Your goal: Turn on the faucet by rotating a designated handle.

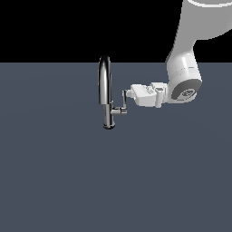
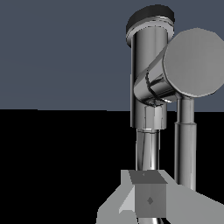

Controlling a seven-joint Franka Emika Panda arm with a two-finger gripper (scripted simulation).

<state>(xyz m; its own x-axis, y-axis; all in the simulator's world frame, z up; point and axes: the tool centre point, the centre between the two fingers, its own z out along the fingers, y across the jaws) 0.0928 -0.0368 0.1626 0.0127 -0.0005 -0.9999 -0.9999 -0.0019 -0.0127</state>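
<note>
Faucet stands mid-surface, its handle upright at the hand, whose opening I cannot tell; a glancing push might slip off the thin lever without turning it.

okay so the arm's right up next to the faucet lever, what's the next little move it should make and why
Probably a short sideways push on the handle to start rotating it. In the exterior view the gripper sits level with the upright lever beside the faucet, apparently touching it. Whether the fingers are open or shut is unclear.
</note>
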